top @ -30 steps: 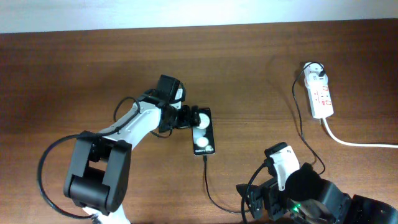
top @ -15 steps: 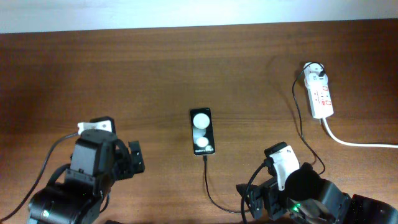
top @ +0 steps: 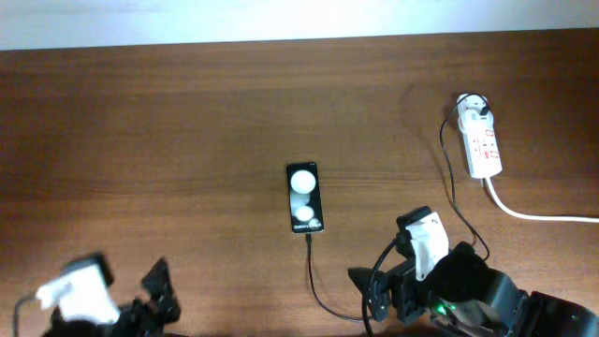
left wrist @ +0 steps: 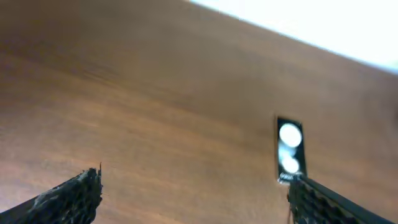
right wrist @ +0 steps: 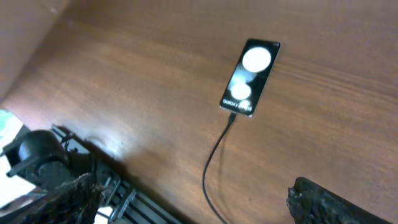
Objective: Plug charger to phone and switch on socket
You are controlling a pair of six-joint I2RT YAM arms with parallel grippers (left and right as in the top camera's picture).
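The left pincer (left wrist: 194, 184) is hanging with its fingers spread wide, the small flat glossy black phone (left wrist: 290, 151) lying ahead of it to the right. The right pincer (right wrist: 189, 185) is gaping as well, and the thin black charger cable (right wrist: 214, 158) is running across the table below it to the phone's near edge. The long white plastic power strip (top: 482, 140) is lying well apart from both.

A: Any txt legible?
B: Barely. The flat black glossy phone (right wrist: 247, 76) has one small white print line nr its lower edge, too blurred to read.
A: Else?
B: The white elongated power strip (top: 484, 147) has red marks, illegible.
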